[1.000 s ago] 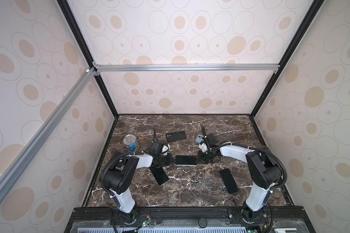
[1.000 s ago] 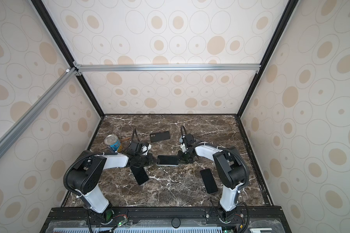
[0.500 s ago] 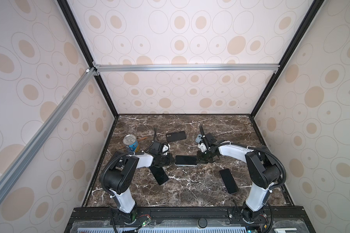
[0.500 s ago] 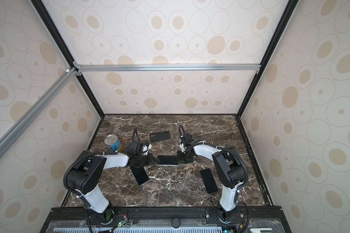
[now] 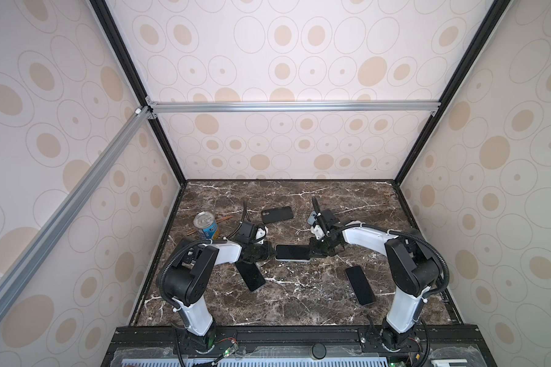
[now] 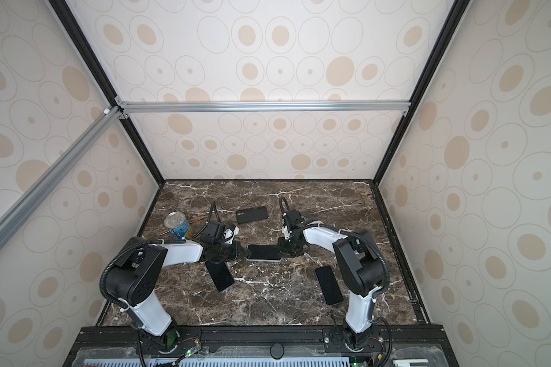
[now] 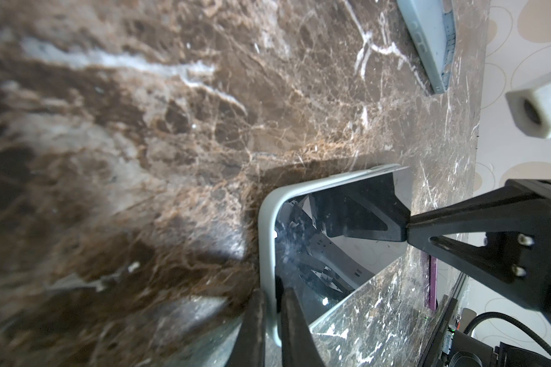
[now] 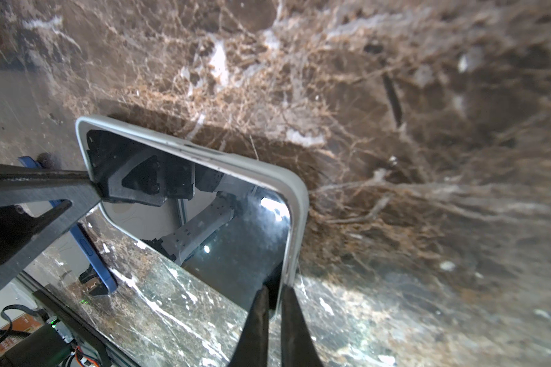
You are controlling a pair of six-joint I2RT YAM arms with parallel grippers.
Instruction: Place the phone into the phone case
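top view: phone point(image 5: 292, 252) mid-frame on counter point(image 5: 299, 302), an arm at each short end | left wrist: left fingers point(image 7: 255, 327) clamped on phone case point(image 7: 265, 238) rim, lower centre, likely bracing it | right wrist: right fingers point(image 8: 256, 324) clamped likewise, likely seating the phone

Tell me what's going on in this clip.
Both arms are working one phone lying screen-up mid-table. The left arm has its jaws shut on one short end, the right arm on the opposite end. A pale case already wraps the corners both wrist views show, so it looks seated or nearly so.
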